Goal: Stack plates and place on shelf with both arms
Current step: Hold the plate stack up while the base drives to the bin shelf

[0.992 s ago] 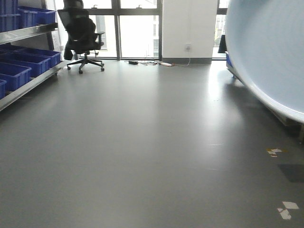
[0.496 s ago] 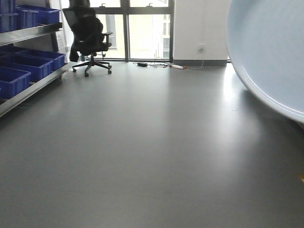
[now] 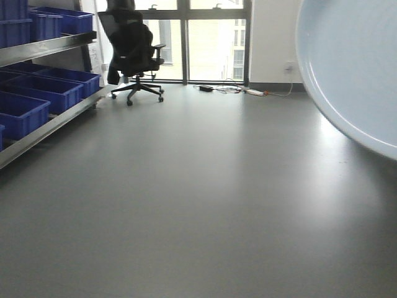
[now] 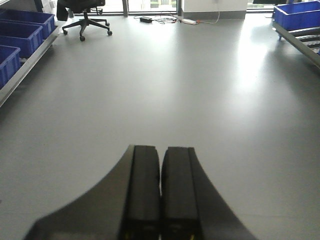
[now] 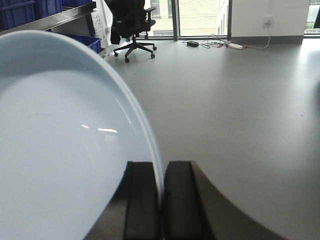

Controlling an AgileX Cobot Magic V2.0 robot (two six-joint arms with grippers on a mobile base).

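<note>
A large pale bluish-white plate (image 5: 55, 150) fills the left half of the right wrist view, held on edge. My right gripper (image 5: 161, 172) is shut on its rim, one black finger on each side. The same plate (image 3: 353, 62) covers the upper right of the front view, close to the camera. My left gripper (image 4: 160, 157) is shut with nothing between its fingers, hanging over bare grey floor. A steel shelf (image 3: 43, 46) with a brushed front rail runs along the left wall. Only one plate shows.
Several blue bins (image 3: 56, 90) sit on the shelf tiers at the left. A black office chair (image 3: 131, 53) stands by the windows at the back. Cables (image 3: 229, 90) lie on the floor by the wall. Another rack with a blue bin (image 4: 297, 15) shows at the far right.
The whole scene has slid to the right in the front view: chair, shelf and windows shifted right and look nearer. The plate stays at the right edge.
</note>
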